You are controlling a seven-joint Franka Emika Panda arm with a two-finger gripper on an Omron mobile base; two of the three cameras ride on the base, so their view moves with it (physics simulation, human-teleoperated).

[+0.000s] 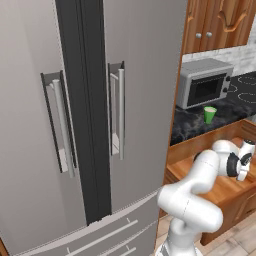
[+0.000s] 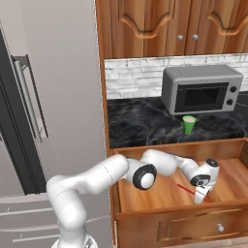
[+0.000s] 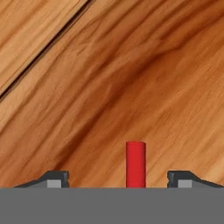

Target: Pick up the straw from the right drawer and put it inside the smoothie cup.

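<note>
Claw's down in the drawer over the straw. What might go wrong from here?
1. The straw is very thin and lies flat on the drawer floor between the wide-apart fingers; closing may roll or miss it.
2. The claw sits low, so it may scrape the wood.
3. The smoothie cup is small and could tip during insertion.

Grey microwave [image 2: 202, 89] on dark marble counter [image 2: 140, 123], white brick backsplash [image 2: 133, 77] behind. Carved wooden cabinet doors [image 2: 160, 26] above. Steel fridge [image 1: 75, 115] at left, vertical handles [image 1: 117, 107].
</note>
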